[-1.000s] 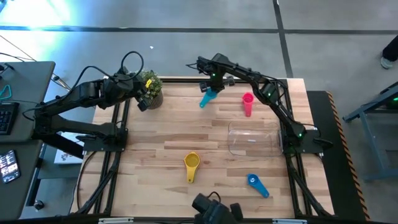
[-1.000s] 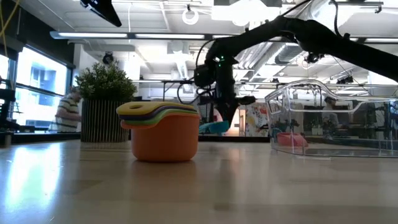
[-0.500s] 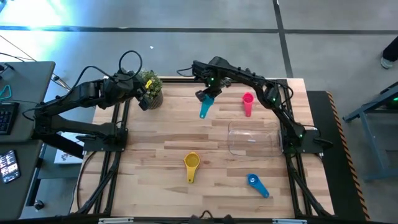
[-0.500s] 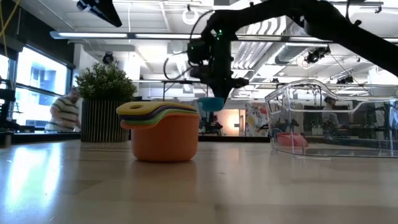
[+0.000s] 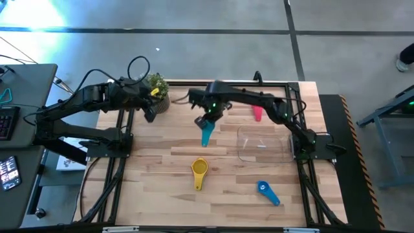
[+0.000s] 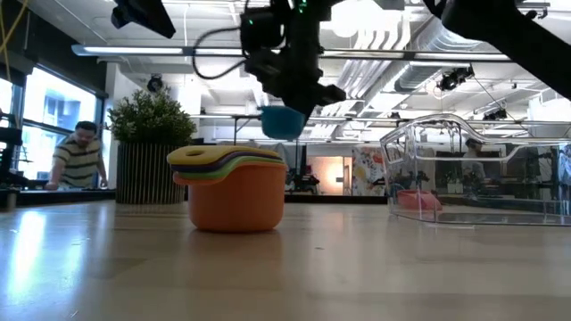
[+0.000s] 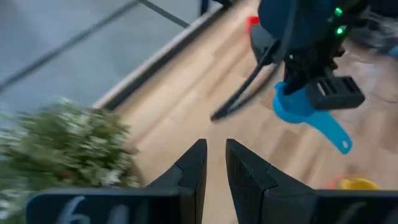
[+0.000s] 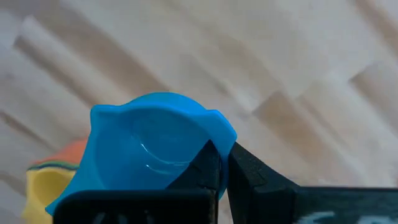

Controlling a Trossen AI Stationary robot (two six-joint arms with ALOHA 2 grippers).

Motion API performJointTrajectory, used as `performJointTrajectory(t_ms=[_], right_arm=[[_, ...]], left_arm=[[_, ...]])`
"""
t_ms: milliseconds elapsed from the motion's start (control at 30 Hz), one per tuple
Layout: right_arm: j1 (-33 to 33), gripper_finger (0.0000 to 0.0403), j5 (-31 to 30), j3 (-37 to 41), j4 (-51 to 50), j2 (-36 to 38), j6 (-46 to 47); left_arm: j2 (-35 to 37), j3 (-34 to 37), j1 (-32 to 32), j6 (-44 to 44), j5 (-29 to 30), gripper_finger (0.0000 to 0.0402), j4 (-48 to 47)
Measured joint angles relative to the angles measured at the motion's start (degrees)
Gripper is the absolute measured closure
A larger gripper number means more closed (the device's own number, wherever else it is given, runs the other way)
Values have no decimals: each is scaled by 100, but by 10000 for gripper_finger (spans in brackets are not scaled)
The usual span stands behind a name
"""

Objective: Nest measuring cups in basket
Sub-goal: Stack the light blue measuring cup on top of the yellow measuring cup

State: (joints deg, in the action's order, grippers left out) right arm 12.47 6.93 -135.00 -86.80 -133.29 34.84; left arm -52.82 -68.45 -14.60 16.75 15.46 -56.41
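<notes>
My right gripper (image 5: 207,122) hangs over the table's middle, shut on the light blue cup (image 5: 206,134), which also shows in the low view (image 6: 282,121) and the left wrist view (image 7: 298,109). A nested stack, yellow cup on top (image 5: 199,169) and salmon outside (image 6: 236,192), stands on the table nearer the near edge. The blue cup (image 5: 266,191) lies near the near right corner. The magenta cup (image 5: 257,114) stands by the far edge, partly behind the right arm. The clear basket (image 5: 262,144) rests on the right side. My left gripper (image 5: 150,113), slightly open, hovers by the plant. My right gripper pinches the light blue cup at the rim of its bowl (image 8: 217,138), the wall between the two fingers (image 8: 249,174), which come from above. The cup is lifted clear of the table, bowl opening upward, its handle (image 7: 333,134) sticking out toward the near edge.
A potted green plant (image 5: 157,94) stands at the far left, beside my left gripper. A person (image 6: 80,156) shows in the room beyond the table. Bare wood lies left of the stack and between the stack and the basket.
My right gripper has carried the light blue cup from the far edge toward the near edge and leftward, toward the stack, and it has risen in the low view. The cup has stayed in the hold, clear of the table.
</notes>
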Motion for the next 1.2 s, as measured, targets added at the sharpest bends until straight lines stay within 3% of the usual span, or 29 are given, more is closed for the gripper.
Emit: performJointTrajectory(t_ms=[433,700,1200], right_arm=[[-1263,402,60,0,490,0,1171],[-1816,402,-45,0,873,0,1772],[-2331,402,-523,17,1088,-121,1931]], left_arm=[[87,-1,104,422,-1217,351,7],[97,-1,675,851,-1322,351,9],[96,-1,1826,1598,-1313,351,12]])
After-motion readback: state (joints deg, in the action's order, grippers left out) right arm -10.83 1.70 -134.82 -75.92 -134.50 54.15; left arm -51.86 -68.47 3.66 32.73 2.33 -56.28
